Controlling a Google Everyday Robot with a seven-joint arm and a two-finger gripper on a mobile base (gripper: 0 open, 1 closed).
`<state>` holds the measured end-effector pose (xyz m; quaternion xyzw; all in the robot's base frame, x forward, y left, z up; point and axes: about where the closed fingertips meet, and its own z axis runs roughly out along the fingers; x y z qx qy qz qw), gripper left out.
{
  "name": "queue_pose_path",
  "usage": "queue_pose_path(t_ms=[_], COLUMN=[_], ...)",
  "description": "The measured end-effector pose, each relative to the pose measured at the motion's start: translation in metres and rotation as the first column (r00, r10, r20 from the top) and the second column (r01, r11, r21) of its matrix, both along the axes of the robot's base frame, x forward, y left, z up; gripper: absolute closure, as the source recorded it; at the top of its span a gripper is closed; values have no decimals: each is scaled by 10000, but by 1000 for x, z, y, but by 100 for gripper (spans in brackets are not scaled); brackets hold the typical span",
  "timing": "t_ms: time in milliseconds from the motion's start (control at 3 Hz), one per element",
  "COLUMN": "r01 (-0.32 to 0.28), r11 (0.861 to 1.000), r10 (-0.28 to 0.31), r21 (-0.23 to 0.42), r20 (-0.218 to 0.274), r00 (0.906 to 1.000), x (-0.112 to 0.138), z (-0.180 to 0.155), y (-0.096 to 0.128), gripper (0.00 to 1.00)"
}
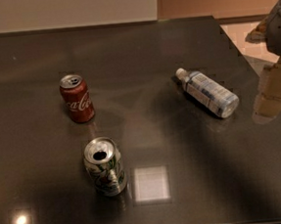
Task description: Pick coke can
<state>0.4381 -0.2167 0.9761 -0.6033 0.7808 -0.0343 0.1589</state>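
Observation:
The coke can point(77, 98) is a small red can with white script and a silver top. It stands upright on the dark table point(185, 178), left of centre. My gripper point(272, 95) hangs at the far right edge of the view, over the table's right side. It is far from the coke can and holds nothing that I can see.
A white and green patterned can point(104, 166) stands upright in front of the coke can, nearer the table's front edge. A clear plastic water bottle point(207, 92) lies on its side between the coke can and my gripper. The table's right edge runs diagonally just behind the gripper.

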Motion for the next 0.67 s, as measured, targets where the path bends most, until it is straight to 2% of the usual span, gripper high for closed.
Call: queue_pose_path(t_ms=[667], r01=[-231], r11=[9996], r10=[230], r21=[148], r20=[70], r00=[9997], x=[6], z=[4], y=[8], gripper=[0])
